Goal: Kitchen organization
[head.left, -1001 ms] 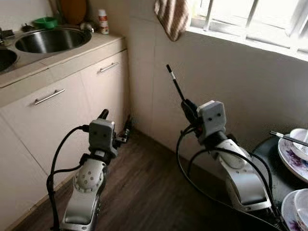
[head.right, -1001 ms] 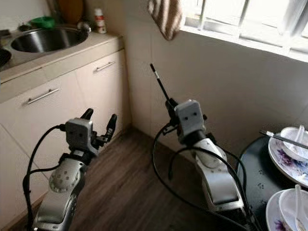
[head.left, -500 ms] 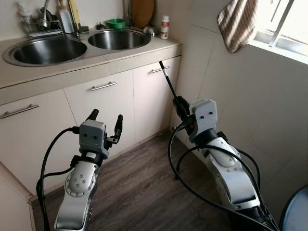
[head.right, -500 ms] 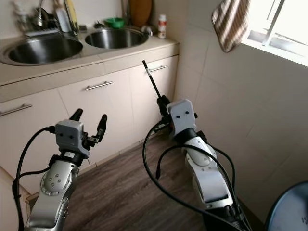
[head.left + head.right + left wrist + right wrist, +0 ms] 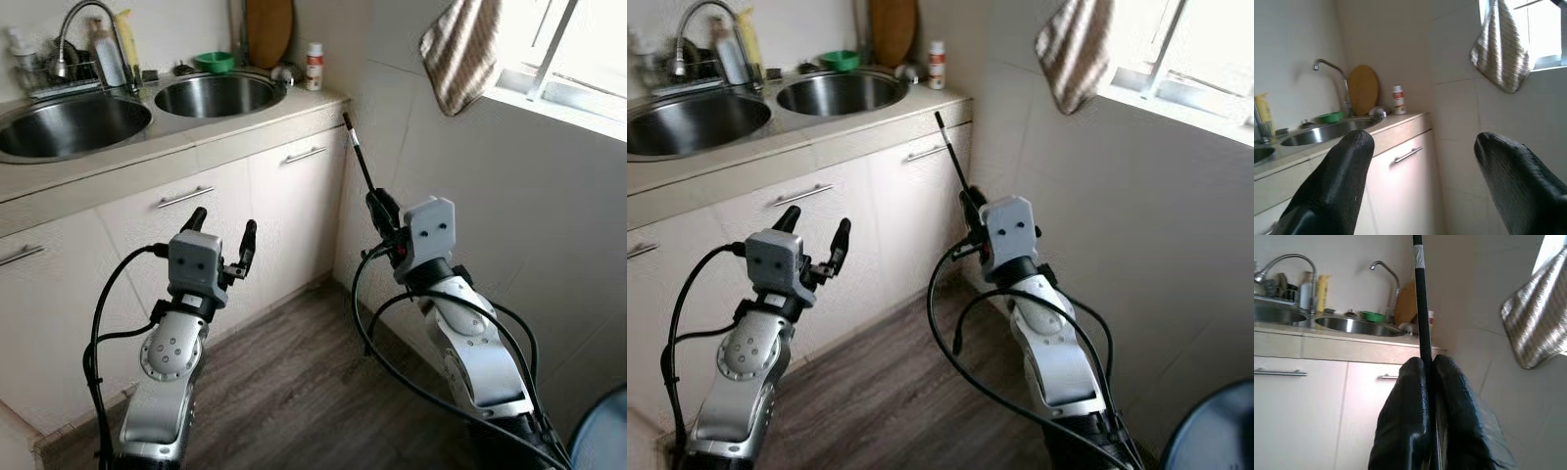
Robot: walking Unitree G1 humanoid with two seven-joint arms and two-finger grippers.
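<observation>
The right claw (image 5: pixel 380 208) grips a thin black stick (image 5: pixel 359 160), its two fingers (image 5: pixel 1454 396) pressed tight against the shaft, which rises slanting above the claw in front of the pale tiled wall (image 5: pixel 549 196). The left claw (image 5: pixel 221 233) hangs in mid-air over the wooden floor (image 5: pixel 294 382) with its fingers (image 5: pixel 1337 181) spread wide and nothing between them. Beyond both arms runs a table (image 5: pixel 196 127) with two steel sinks (image 5: pixel 206 95), white cabinet doors (image 5: pixel 294 211) below it and a curved tap (image 5: pixel 88 24) behind. A green bowl (image 5: pixel 213 62), a round wooden board (image 5: pixel 268 29) and a small white bottle (image 5: pixel 313 67) stand at the far end of the table. A striped cloth (image 5: pixel 460 49) hangs by the window (image 5: pixel 578 49).
</observation>
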